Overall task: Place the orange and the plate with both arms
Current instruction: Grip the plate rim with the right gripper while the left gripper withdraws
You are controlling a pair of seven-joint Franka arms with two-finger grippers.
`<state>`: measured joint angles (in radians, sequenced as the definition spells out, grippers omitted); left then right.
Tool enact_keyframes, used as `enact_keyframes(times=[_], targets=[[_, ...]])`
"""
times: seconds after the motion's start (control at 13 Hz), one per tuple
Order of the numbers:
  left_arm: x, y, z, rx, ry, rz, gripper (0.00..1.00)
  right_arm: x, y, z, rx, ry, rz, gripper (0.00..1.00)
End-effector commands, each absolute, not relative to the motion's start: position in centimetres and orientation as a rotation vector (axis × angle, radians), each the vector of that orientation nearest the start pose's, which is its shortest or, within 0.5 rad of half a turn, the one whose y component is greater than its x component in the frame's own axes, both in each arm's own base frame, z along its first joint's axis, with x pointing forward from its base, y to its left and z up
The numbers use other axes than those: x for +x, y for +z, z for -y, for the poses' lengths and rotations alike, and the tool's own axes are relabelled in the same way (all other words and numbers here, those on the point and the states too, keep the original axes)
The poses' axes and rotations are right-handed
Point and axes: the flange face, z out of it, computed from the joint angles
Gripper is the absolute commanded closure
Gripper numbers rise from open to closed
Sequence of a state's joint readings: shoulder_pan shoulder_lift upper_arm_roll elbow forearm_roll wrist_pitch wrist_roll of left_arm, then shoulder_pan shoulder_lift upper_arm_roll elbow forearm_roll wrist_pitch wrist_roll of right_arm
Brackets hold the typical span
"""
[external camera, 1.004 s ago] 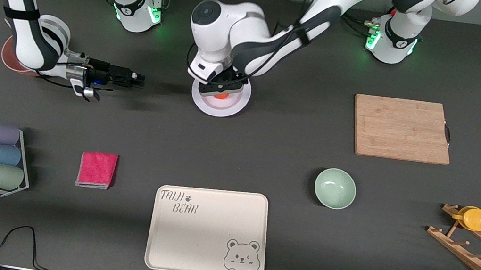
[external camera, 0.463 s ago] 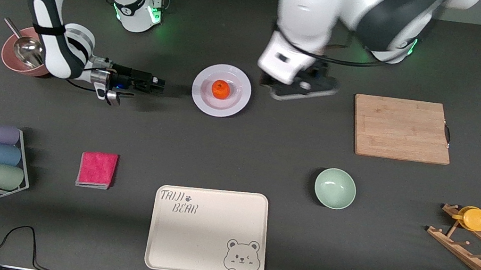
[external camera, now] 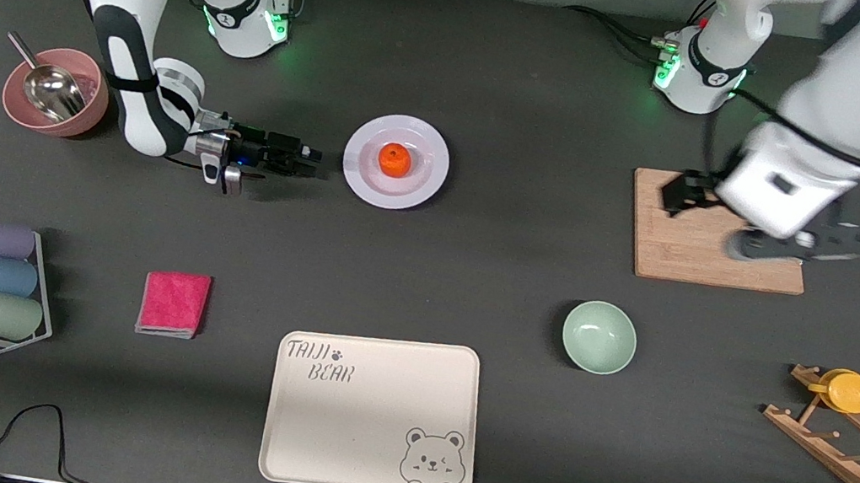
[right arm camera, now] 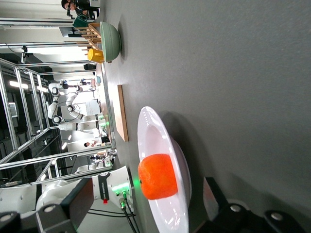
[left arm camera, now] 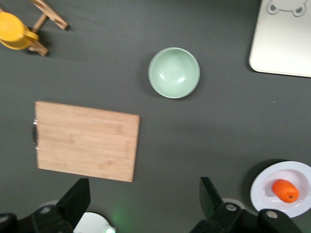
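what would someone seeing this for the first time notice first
The bright orange sitting in the middle of the white plate stands out most against the dark table. The right gripper lies low beside the plate, toward the right arm's end of the table, its jaws open. The left gripper hangs over the wooden cutting board, holding nothing, its jaws open.

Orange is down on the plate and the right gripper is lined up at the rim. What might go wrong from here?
1. The orange sits loose on the plate; a tilted lift may roll it off.
2. The right gripper, open and low beside the rim, might push the glossy plate instead of gripping it.
3. The left gripper hangs open over the cutting board, clear of the plate; little risk there.
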<state>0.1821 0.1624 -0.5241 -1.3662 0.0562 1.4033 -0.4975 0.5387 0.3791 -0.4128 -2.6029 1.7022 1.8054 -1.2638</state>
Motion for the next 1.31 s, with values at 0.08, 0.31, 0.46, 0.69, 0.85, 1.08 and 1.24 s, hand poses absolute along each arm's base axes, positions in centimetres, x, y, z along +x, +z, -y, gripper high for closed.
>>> enact_keyframes(times=[0.08,0.31,0.46,0.69,0.85,1.08,1.24], targets=[[56.1,63.5,8.8,-3.136,0.154,0.156,0.0,35.2,10.8,-13.5,-1.92,-0.012,-0.092,0.01],[56.9,63.3,3.3,-3.135,0.139,0.081,0.0,34.2,9.5,-15.2,-1.929,-0.051,-0.056,0.05],[56.6,63.1,1.1,-3.122,0.095,0.042,0.0,33.7,9.6,-16.4,-1.925,-0.046,-0.046,0.06],[55.5,62.1,0.5,-3.111,0.018,0.041,0.0,33.1,9.4,-18.0,-1.922,-0.047,-0.045,0.15],[55.5,62.4,0.4,-3.111,0.025,0.034,0.0,32.8,9.3,-18.4,-1.922,-0.046,-0.047,0.38],[55.4,63.4,0.6,-3.112,0.02,0.026,0.0,32.8,8.9,-18.2,-1.93,-0.042,-0.052,0.84],[55.4,63.5,0.6,-3.114,0.018,0.026,0.0,32.7,8.7,-18.1,-1.933,-0.039,-0.054,1.0]])
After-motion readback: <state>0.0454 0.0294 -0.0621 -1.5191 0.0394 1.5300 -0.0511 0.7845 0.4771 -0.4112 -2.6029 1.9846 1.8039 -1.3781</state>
